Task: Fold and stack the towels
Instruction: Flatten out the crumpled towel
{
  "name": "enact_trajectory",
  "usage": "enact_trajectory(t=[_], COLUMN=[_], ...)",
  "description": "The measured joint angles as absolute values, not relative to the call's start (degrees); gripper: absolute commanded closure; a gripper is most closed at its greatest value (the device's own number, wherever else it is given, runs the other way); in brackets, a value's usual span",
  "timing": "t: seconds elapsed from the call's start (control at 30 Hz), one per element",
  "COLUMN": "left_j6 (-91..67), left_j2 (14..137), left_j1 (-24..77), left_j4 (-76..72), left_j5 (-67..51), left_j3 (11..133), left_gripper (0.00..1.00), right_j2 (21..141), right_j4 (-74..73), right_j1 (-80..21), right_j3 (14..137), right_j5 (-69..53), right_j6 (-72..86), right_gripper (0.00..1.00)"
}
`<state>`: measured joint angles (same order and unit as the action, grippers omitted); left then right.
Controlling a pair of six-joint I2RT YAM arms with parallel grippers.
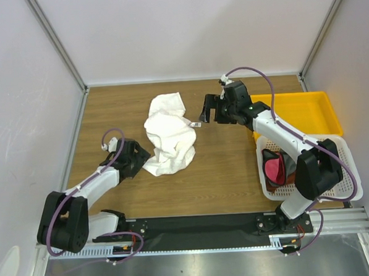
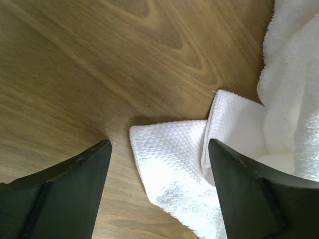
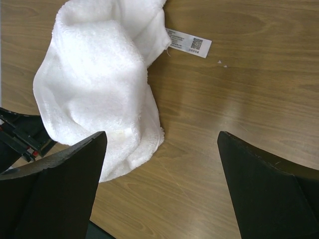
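Wooden table; white towel crumpled; left claw gapes over its corner.

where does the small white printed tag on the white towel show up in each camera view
top external: small white printed fabric tag near picture centre, at the right edge of the crumpled white terry towel.
left wrist: not in it; only the towel's waffle-weave corner shows.
right wrist: upper middle, flat on the brown wooden table.
shared landmark: the towel itself, in all three.
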<state>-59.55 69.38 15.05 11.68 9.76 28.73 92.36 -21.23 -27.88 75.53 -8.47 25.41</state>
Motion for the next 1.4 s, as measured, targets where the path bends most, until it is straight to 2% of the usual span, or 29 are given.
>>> enact_trajectory(t=[0.07, 0.1, 0.17, 0.27, 0.3, 0.37, 0.4, 0.47, 0.67, 0.87, 1.1, 1.4], left_j6=[-60.1, -60.3, -60.8, -61.2, -61.4, -61.5, -61.4, -61.2, -58.5, -55.3, -54.8, -54.4], left_j2=[69.9, 70.1, 70.5, 71.3, 71.6, 72.5, 72.9, 73.5, 72.1, 58.7, 47.5, 41.9], left_j1=[15.4, 15.4, 15.7, 15.9, 16.0, 16.1, 16.1, 16.2, 16.3, 15.7, 10.7, 4.1], left_j4=[11.6, 11.4, 11.1, 10.6, 10.5, 10.2, 10.1, 9.9, 14.0, 22.1, 30.8, 40.8], left_j5=[10.1, 10.3, 10.4, 10.5, 10.5, 10.8, 10.9, 11.1, 15.0, 22.3, 28.8, 35.2], left_j3=[28.7, 28.7, 28.7, 28.7, 28.7, 28.7, 28.7, 28.8, 32.1, 37.0, 40.5, 45.7], left_gripper=[0.22, 0.27, 0.32, 0.47, 0.58, 0.69, 0.84, 1.00, 1.00, 1.00, 1.00, 1.00], right_j2=[92.3, 92.4, 92.4, 92.4, 92.4, 92.4, 92.4, 92.6, 95.2, 101.8, 111.4, 118.9], right_j4=[-21.8, -22.1, -22.5, -22.6, -22.6, -22.6, -22.5, -22.3, -20.2, -16.2, -10.9, -6.1], right_j1=[-27.8, -27.8, -27.6, -27.4, -27.4, -27.2, -27.2, -27.1, -27.3, -28.6, -29.4, -31.1], right_j3=[75.5, 75.5, 75.5, 75.5, 75.5, 75.5, 75.5, 75.5, 75.6, 78.8, 86.3, 93.9], right_j5=[-8.4, -8.2, -8.1, -8.0, -8.0, -8.0, -8.0, -8.0, -7.9, -6.3, -5.9, -5.8], right_j6=[25.4, 25.4, 25.4, 25.4, 25.4, 25.4, 25.5, 25.5, 26.4, 26.9, 28.8, 30.9], right_gripper=[0.00, 0.00, 0.00, 0.00, 0.00, 0.00, 0.00, 0.00, 0.00, 0.00, 0.02, 0.03])
